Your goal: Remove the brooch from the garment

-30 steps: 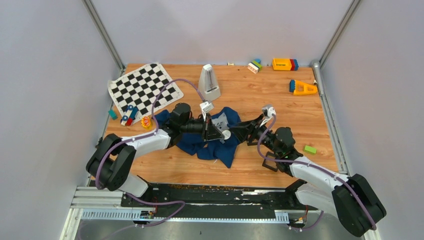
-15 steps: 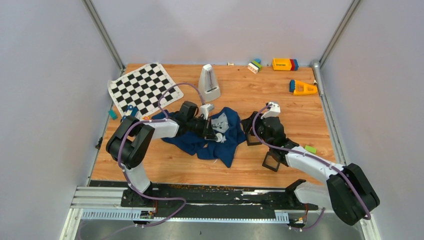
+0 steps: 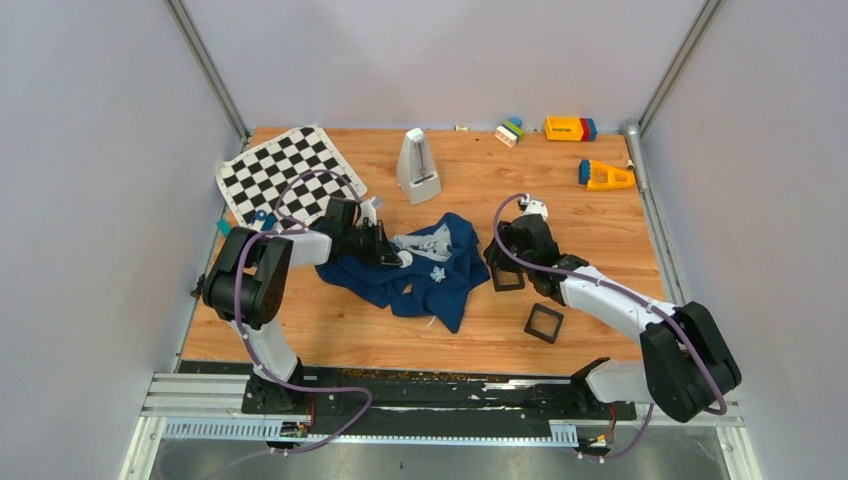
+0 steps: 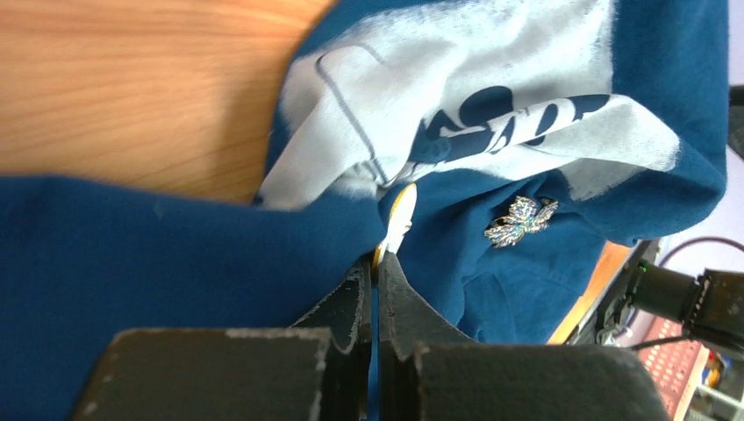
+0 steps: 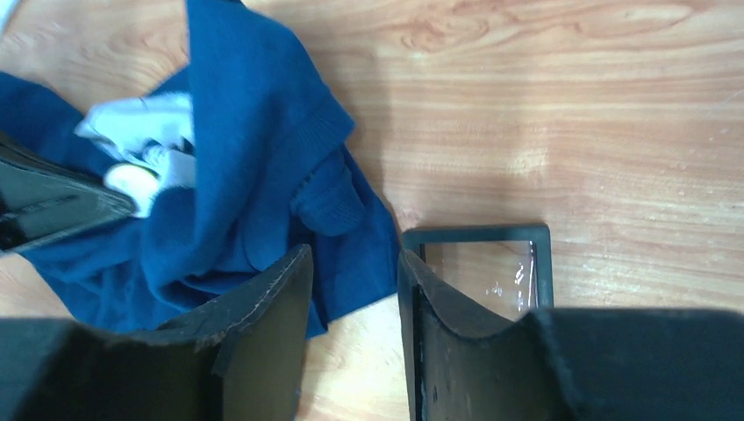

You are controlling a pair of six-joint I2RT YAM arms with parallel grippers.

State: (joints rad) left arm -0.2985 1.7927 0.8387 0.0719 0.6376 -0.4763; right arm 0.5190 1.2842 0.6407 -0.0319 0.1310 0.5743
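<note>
The brooch (image 4: 400,215), a thin round disc with a gold rim, shows edge-on in the middle of the left wrist view. It looks light, stiff and smooth, so it would likely slip if pinched carelessly; the rim, where the left tool (image 4: 375,261) has it, seems the sensible hold. That tool's 2 fingers are together, clamped on the disc's lower edge. The disc sits against a fold of the garment (image 4: 132,246), a navy T-shirt with a grey-white print, whose soft cloth will probably drag and bunch with any pull. I cannot tell whether the pin is free of the cloth. A sparkly leaf-shaped ornament (image 4: 520,219) lies on the shirt just right of the disc. In the top view the left arm lies low, reaching toward the centre with its wrist over the shirt's left edge. The right tool (image 5: 354,263) hangs with its fingers apart and nothing between them, above the shirt's hem and just beside a black square frame (image 5: 478,234) on the worktop (image 5: 570,105). That arm bends in from the lower right.
</note>
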